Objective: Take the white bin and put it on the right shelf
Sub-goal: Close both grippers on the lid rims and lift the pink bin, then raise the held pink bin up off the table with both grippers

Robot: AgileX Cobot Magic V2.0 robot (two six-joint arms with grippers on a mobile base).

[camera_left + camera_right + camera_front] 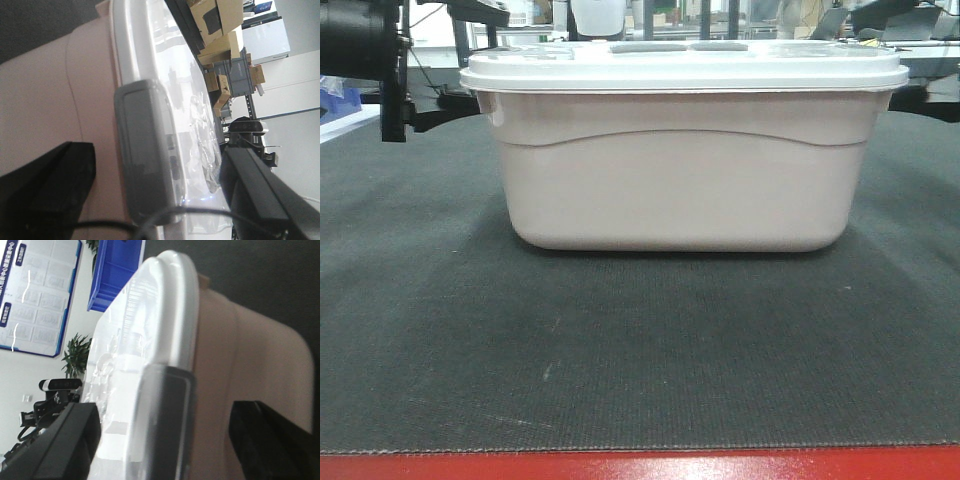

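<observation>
Where white bin [680, 190] sits, dark mat [620, 350] surrounds.

The front camera sits low by the dark mat [620, 350] and looks straight at the long side of the white bin [680, 190] from close by. The left wrist camera is right up against one end of the bin and looks along its lid [175, 75]. The right wrist camera does the same at the other end. All three see the bin's lid and side.

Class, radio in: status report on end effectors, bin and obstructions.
Left end effector open astride grey latch. Right end effector same. White bin lidded, on mat. No obstruction seen.
</observation>
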